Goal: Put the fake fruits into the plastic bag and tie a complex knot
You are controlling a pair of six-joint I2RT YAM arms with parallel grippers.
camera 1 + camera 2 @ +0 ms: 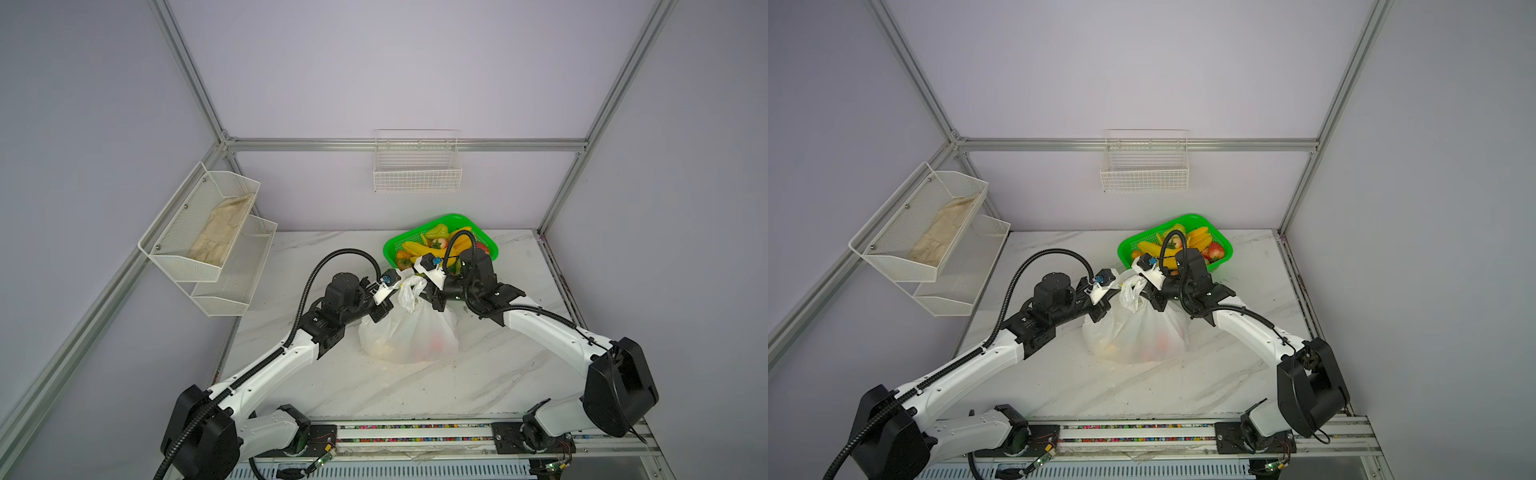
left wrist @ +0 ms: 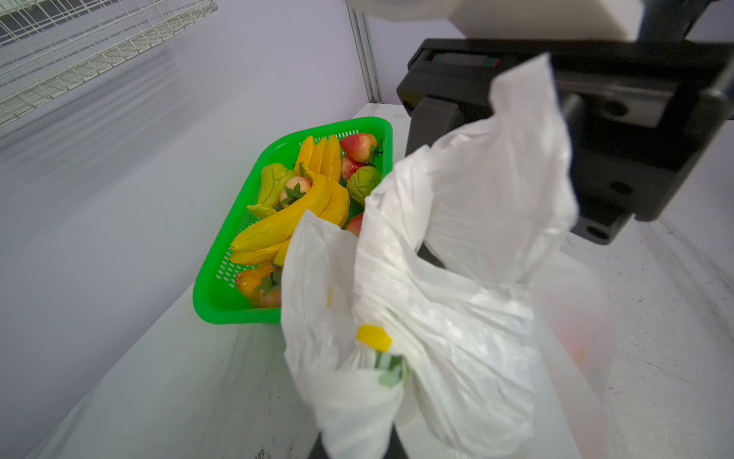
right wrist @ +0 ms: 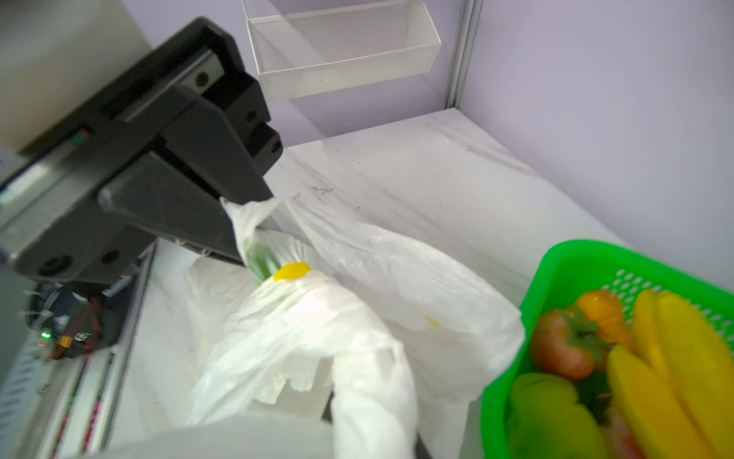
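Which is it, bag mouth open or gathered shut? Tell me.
Gathered shut. The plastic bag has its handles bunched upward between the left gripper and right gripper, both shut on it. Knot finished: cannot tell.

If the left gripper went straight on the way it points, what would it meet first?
Likely the plastic bag it pinches, then perhaps the right gripper close behind; depth is unclear.
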